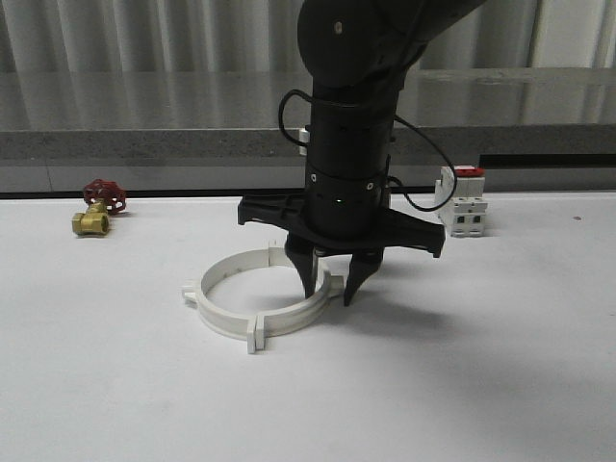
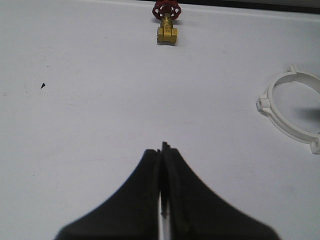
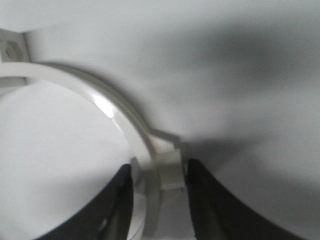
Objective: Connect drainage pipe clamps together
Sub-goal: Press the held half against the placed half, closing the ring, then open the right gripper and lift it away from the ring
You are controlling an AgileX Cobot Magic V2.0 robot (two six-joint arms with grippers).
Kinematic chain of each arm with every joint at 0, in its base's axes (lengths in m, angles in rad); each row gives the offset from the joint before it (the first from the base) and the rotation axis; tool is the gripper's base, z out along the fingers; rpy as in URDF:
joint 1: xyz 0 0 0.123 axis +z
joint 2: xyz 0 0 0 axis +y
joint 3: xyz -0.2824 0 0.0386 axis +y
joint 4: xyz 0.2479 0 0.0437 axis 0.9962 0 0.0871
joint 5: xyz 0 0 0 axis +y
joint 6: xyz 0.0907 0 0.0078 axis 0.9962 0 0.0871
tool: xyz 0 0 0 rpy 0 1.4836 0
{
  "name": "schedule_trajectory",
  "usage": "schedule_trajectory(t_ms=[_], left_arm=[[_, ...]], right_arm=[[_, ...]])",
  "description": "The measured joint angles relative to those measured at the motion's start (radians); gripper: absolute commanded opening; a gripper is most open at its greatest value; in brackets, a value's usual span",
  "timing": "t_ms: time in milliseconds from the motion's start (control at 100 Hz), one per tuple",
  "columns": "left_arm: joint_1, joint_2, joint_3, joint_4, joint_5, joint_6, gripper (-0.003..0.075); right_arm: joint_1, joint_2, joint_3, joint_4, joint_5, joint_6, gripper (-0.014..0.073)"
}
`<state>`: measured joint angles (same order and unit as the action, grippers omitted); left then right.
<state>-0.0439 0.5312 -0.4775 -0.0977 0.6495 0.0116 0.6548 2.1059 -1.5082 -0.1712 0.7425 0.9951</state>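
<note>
The two white drainage pipe clamps lie together as one ring on the white table, the near half (image 1: 231, 322) and the far half (image 1: 241, 262) meeting at their holed tabs. My right gripper (image 1: 329, 296) points straight down over the ring's right joint and is open. One finger stands inside the ring and the other outside. In the right wrist view the right gripper (image 3: 160, 170) straddles the ring wall (image 3: 100, 95) and its tab (image 3: 167, 167). My left gripper (image 2: 163, 149) is shut on nothing above bare table, with the ring (image 2: 287, 125) off to one side.
A brass valve with a red handwheel (image 1: 96, 210) lies at the back left, also seen in the left wrist view as the valve (image 2: 166, 22). A white blocky switch with a red top (image 1: 462, 202) stands at the back right. A grey ledge runs behind the table.
</note>
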Motion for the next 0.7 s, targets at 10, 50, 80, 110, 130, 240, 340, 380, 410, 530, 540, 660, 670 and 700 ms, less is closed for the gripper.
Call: schedule_trajectory(t_ms=[10,50,80,110,130,240,340,380,410,530,540,660,670,700], left_arm=[[0.000,0.000,0.000,0.000,0.000,0.000,-0.0021],[0.000,0.000,0.000,0.000,0.000,0.000,-0.0021],[0.000,0.000,0.000,0.000,0.000,0.000,-0.0021],[0.000,0.000,0.000,0.000,0.000,0.000,-0.0021],[0.000,0.000,0.000,0.000,0.000,0.000,-0.0021],[0.000,0.000,0.000,0.000,0.000,0.000,-0.0021],[0.000,0.000,0.000,0.000,0.000,0.000,-0.0021],[0.000,0.000,0.000,0.000,0.000,0.000,-0.0021],[0.000,0.000,0.000,0.000,0.000,0.000,-0.0021],[0.000,0.000,0.000,0.000,0.000,0.000,-0.0021],[0.000,0.000,0.000,0.000,0.000,0.000,-0.0021],[0.000,0.000,0.000,0.000,0.000,0.000,-0.0021],[0.000,0.000,0.000,0.000,0.000,0.000,-0.0021],[0.000,0.000,0.000,0.000,0.000,0.000,-0.0021]], right_arm=[[0.000,0.000,0.000,0.003,0.000,0.000,0.0400],[0.001,0.000,0.000,0.004,-0.002,0.000,0.0419],[0.001,0.000,0.000,0.005,-0.002,0.000,0.0426],[0.002,0.000,0.000,0.005,-0.002,0.000,0.0425],[0.004,0.000,-0.002,0.005,-0.002,0.000,0.0425],[0.004,0.000,-0.002,0.005,0.015,0.000,0.0425],[0.004,0.000,-0.006,0.005,0.042,-0.003,0.0425],[0.004,0.001,-0.014,0.007,0.059,-0.016,0.0425],[0.004,0.005,-0.022,0.007,0.074,-0.030,0.0425],[0.004,0.021,-0.076,0.013,0.142,-0.092,0.0425],[0.004,0.021,-0.080,0.013,0.149,-0.095,0.0425],[0.004,0.019,-0.151,0.013,0.196,-0.167,0.0425],[0.004,0.018,-0.157,0.013,0.196,-0.172,0.0425],[0.004,0.012,-0.167,0.013,0.205,-0.191,0.0425]])
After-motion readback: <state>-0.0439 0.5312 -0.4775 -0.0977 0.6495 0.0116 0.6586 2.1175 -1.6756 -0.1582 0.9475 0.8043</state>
